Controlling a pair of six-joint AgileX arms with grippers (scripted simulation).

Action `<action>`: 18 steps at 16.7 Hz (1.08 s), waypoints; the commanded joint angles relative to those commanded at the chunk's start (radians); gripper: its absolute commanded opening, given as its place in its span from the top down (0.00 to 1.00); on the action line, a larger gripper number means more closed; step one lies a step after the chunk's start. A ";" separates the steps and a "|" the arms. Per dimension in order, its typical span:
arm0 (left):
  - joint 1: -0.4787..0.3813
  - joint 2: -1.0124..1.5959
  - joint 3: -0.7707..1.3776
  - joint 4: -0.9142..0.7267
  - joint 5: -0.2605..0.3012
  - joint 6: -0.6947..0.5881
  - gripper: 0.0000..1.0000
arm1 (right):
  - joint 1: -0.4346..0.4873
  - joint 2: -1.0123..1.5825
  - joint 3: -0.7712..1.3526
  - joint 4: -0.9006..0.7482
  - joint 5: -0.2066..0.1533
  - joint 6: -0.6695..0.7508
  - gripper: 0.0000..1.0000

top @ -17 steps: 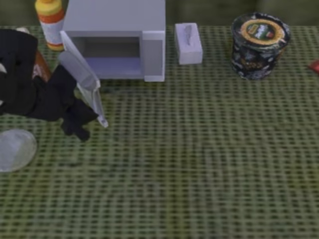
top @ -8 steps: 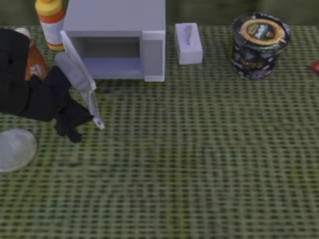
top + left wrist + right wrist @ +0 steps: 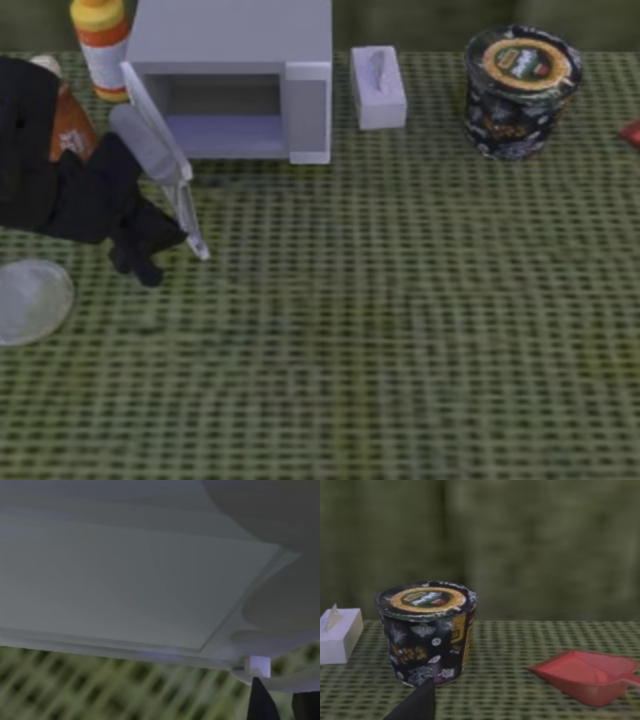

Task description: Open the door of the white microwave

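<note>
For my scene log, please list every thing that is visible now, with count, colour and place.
white microwave: 1, white, far left, cavity exposed
door: 1, white-grey, swung open toward left
bottle: 1, yellow-orange-white, left of microwave
tissue box: 1, white, right of microwave
cup: 1, black patterned, far right
scoop: 1, red, right edge
disc: 1, translucent, left edge
table: 1, green mesh
left pincer: 1, black, at the door's free edge
right pincer: 1, black, only a tip visible
</note>
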State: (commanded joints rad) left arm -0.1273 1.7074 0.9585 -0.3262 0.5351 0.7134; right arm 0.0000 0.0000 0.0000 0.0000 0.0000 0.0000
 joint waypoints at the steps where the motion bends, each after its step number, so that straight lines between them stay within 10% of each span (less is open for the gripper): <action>1: 0.000 0.000 0.000 0.000 0.000 0.000 1.00 | 0.000 0.000 0.000 0.000 0.000 0.000 0.00; 18: 0.002 0.003 -0.002 -0.012 0.008 0.010 1.00 | 0.000 0.000 0.000 0.000 0.000 0.000 0.00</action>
State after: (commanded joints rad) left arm -0.1254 1.7108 0.9563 -0.3379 0.5433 0.7238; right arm 0.0000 0.0000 0.0000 0.0000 0.0000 0.0000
